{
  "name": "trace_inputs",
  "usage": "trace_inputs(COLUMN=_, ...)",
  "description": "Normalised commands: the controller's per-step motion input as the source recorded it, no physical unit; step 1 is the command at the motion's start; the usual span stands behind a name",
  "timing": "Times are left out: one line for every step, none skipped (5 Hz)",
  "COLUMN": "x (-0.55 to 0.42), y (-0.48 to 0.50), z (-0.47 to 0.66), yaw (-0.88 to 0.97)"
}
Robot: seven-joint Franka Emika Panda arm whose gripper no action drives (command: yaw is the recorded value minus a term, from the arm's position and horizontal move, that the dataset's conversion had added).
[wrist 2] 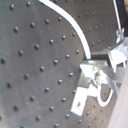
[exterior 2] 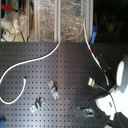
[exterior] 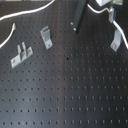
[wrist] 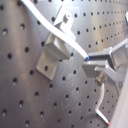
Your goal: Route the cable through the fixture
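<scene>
Gripper (wrist: 92,64) pinches the cable (wrist: 55,31) right at its fingertips, cord draped over the fixture (wrist: 52,50) just ahead; light, floppy, prob slippery, so I'd hold close to the bracket w/ little slack.

The first exterior view shows three grey metal pieces on one black perforated surface (exterior: 70,95): a pronged plate (exterior: 21,55) at middle left, one angled bracket (exterior: 46,35) at upper centre, another bracket (exterior: 116,39) at upper right, plus white cable (exterior: 30,14) at upper left and upper right.
</scene>
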Motion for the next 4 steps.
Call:
trace_inputs(x=-0.035, y=-0.004, z=0.06, yaw=0.0)
trace_inputs(x=-0.196, y=-0.181, z=0.39, yaw=-0.1)
trace_inputs(x=-0.014, y=-0.091, z=0.04, yaw=-0.13)
trace_inputs(x=-0.089, y=-0.072, z=0.06, yaw=-0.15)
